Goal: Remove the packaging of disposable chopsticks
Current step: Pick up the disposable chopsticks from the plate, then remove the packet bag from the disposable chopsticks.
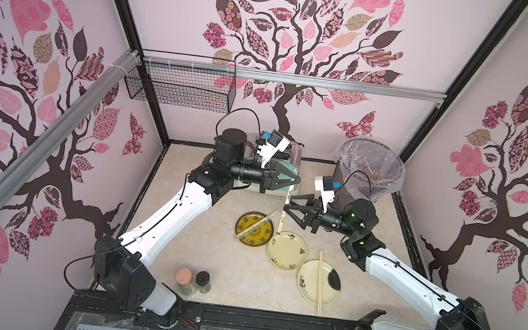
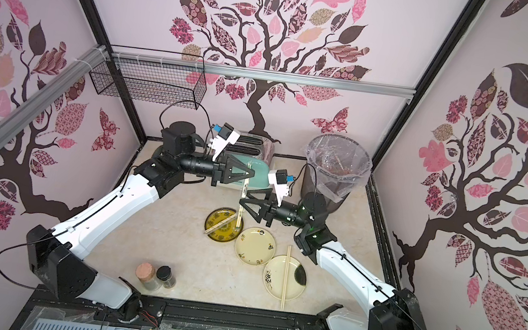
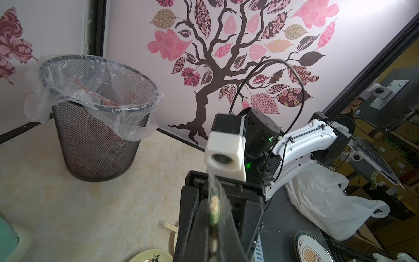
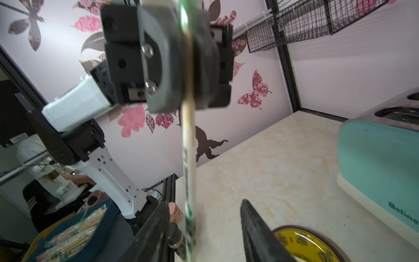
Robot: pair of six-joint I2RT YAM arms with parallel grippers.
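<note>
The left pincer (image 1: 297, 179) was clamped on the upper end of a packaging sleeve (image 1: 281, 222) with a pair of disposable chopsticks (image 3: 214, 203) inside it. The wrapped pair hung nearly upright above the middle of the desk (image 1: 208, 252), in front of the teal toaster (image 4: 374, 158). In the left wrist view the pale stick ends showed through the crinkled clear plastic between the closed fingers. The right pincer (image 1: 288, 204) reached in from the right at the sleeve's middle with its jaws apart. In the right wrist view the green-printed sleeve passed between the two fingers (image 4: 256, 226), closer to one, with no contact that I could make out. The sleeve's lower end hung by the far edges of the dark yellow plate (image 1: 261, 239) and the cream plate (image 1: 286, 256); whether it touched either I could not tell. One bare pair (image 1: 256, 224) lay across the yellow plate and another bare pair (image 1: 319, 286) across the nearest plate (image 1: 307, 273). Red-orange printed sleeves (image 3: 97, 95) lay inside the lined mesh bin (image 3: 95, 147) at the far right.
</note>
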